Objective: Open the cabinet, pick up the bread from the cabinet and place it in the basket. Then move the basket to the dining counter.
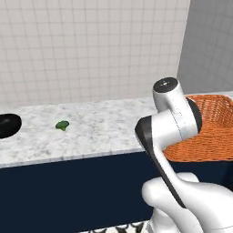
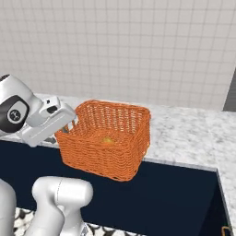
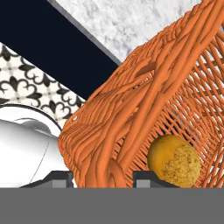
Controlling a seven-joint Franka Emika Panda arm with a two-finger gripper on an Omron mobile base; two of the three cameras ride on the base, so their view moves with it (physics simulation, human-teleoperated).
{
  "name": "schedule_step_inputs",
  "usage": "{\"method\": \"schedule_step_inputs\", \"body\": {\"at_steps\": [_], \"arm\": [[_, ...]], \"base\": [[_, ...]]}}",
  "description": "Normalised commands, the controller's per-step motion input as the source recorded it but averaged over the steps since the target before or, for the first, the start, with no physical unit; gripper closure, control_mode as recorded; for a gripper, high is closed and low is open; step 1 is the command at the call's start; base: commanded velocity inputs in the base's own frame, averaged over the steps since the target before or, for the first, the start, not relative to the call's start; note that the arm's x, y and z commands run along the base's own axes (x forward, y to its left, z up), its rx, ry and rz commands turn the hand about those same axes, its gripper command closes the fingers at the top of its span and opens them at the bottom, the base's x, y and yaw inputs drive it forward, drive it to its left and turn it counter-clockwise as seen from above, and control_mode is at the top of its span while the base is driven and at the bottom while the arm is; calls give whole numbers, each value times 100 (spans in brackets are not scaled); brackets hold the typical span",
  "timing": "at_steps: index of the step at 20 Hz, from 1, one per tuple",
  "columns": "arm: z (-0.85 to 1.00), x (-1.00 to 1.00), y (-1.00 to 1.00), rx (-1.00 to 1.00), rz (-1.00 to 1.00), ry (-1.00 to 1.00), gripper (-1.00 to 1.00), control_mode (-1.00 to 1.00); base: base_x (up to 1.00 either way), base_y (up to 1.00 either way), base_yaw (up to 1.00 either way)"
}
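Basket: the rectangular orange woven wicker basket (image 2: 107, 138) stands on the long grey-white marble-look counter (image 2: 184, 133) with a dark navy front. Its near part overhangs the counter's front edge in the right base view. In the left base view the basket (image 1: 211, 129) sits at the right end of the counter (image 1: 100, 127), partly behind the white arm.

Bread: the round golden-brown bread roll (image 3: 174, 161) lies inside the basket (image 3: 153, 100), against the weave of its floor. In the right base view it shows as a small yellow patch (image 2: 107, 139) near the basket's middle.

Tool: the two-finger tool (image 3: 103, 177) is at the basket's left wall, by the rim. In the hand view the two dark tips (image 3: 146, 177) stand on either side of a thick bundle of wicker, so the tool is open around the basket's rim. In the right base view the tool's body (image 2: 57, 115) meets the basket's upper left corner.

Counter, other things: a small green broccoli floret (image 1: 62, 124) lies on the marble well left of the basket. A black rounded object (image 1: 9, 125) sits at the far left edge, cut off by the frame.

Wall: a tall pale grey tiled wall (image 1: 91, 50) backs the counter.

Floor: black-and-white patterned tiles (image 3: 30, 83) show below the navy front.
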Motion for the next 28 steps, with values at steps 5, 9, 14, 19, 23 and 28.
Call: {"method": "schedule_step_inputs", "body": {"at_steps": [5,9,14,19,23,28], "arm": [[0,0,0,0,0,0,100,100],[0,0,0,0,0,0,100,100],[0,0,0,0,0,0,100,100],[-9,26,5,1,0,0,100,-100],[-35,94,36,0,0,0,100,-100],[-15,100,53,3,0,0,100,-100]], "base": [[56,34,-8],[41,26,0],[53,4,0],[23,0,-2],[0,0,0],[0,0,0]]}}
